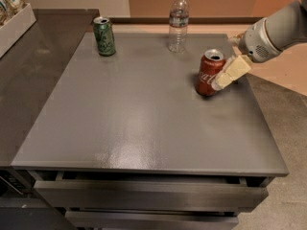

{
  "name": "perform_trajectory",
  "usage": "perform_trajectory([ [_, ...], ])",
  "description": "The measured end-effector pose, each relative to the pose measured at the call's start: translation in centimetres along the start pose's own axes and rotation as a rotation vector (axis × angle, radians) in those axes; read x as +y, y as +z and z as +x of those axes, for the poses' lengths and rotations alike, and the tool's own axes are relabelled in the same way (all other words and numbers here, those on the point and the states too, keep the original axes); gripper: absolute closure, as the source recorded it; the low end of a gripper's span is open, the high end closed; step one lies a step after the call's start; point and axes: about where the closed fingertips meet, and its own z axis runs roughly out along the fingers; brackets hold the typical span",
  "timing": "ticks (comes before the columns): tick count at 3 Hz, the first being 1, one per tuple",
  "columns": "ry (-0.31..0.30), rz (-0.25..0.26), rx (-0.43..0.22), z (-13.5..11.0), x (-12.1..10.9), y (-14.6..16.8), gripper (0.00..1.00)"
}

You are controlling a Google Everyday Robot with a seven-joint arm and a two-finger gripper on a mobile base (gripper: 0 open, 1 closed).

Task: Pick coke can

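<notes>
Resting the claw against the right side of the coke can, far right on the table; claw fully open, not gripping. Risking tipping or shoving the can leftward by closing off-centre.

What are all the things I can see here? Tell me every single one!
coke can: one, red, right part of the table
green can: one, green, far left corner of the table
water bottle: one, clear, standing at the table's far edge
table: one, grey, middle of view
drawers: grey, under the table
box: one, white, on the dark counter at left
gripper: one, cream, at the coke can's right side
arm: one, grey-white, from upper right
</notes>
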Motion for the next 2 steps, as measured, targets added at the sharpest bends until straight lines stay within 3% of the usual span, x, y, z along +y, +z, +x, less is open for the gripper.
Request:
perform_trajectory([
  [2, -0.010, -0.100, -0.032, -0.7, 1.7, 1.8, 0.00],
])
